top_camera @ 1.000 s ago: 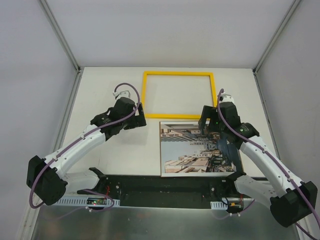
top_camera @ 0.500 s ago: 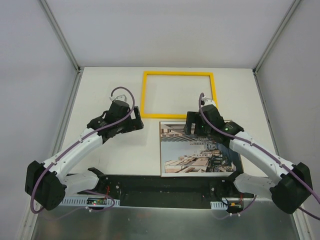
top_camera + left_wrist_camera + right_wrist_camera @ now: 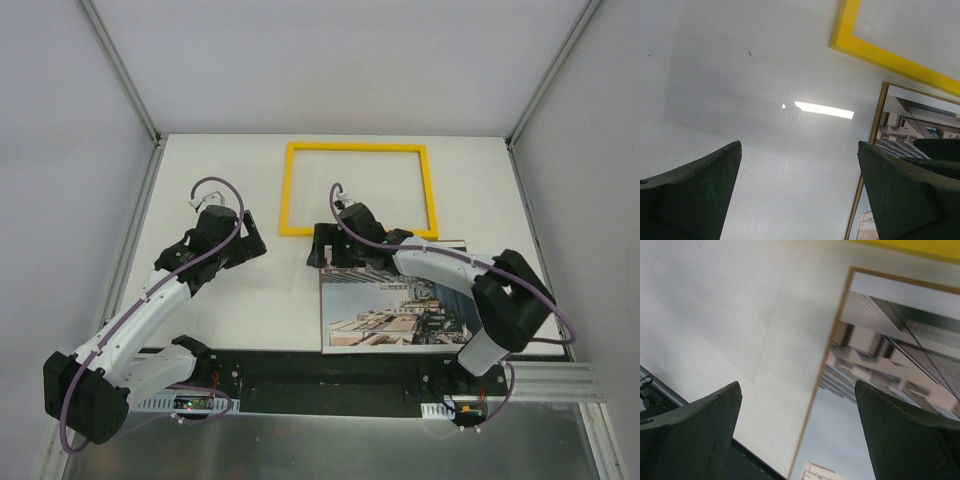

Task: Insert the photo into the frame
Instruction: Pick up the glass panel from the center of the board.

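**Flat print, spread fingers: creasing is the risk**

The table (image 3: 200, 170) carries the empty yellow frame (image 3: 357, 147) on its far side. The photo (image 3: 390, 320) lies face up just beside the frame's near bar, on a brown backing panel (image 3: 830, 342). The right fingers (image 3: 690, 430) hang spread over its far left corner. The left fingers (image 3: 690, 190), also spread, hold nothing. Pinching flat paper could crease it or drag the panel along.

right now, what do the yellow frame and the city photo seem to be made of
Thin rectangular yellow frame: evenly coloured opaque finish, likely painted wood or plastic; unclear which. Rectangular city-street photo: thin paper print lying flat, with little glare, so probably matte.
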